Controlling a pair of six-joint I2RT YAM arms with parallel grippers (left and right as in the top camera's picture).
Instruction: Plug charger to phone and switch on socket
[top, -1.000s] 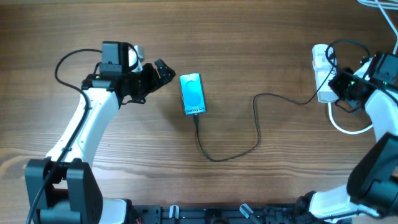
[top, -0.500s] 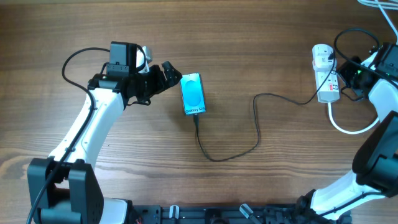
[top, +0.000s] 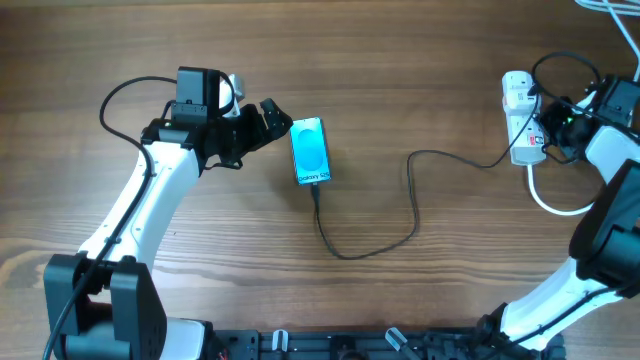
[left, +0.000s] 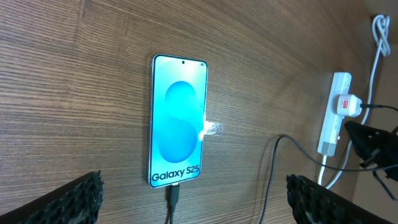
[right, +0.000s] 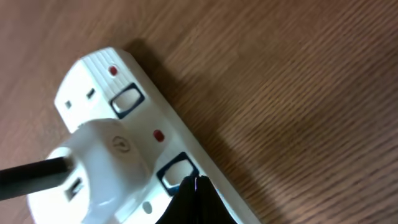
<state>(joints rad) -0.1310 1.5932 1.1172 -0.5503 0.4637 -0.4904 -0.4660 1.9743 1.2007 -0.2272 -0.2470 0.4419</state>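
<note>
The worktop (top: 450, 280) is matt, grained wood. The phone (left: 177, 118) has a glossy screen. The socket (right: 146, 118) is smooth white plastic; the left fingers (left: 62, 202) look rough and black.

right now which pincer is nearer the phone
Left. The left pincer is just beside the phone, near its top end and apart from it; the right pincer is far off, at the socket.

Ahead of the black, finely ribbed left jaws, the phone (left: 177, 118) glows bright cyan, with a blue rounded shape and dark lettering at the end nearest them. The charger (left: 172, 198) is black. At the black tip of the right jaws, the socket (right: 140, 118) is white with two small red dots and dark-framed switches. Its plug (right: 102, 155) is white. The tabletop (right: 298, 93) is brown with fine wood grain.
</note>
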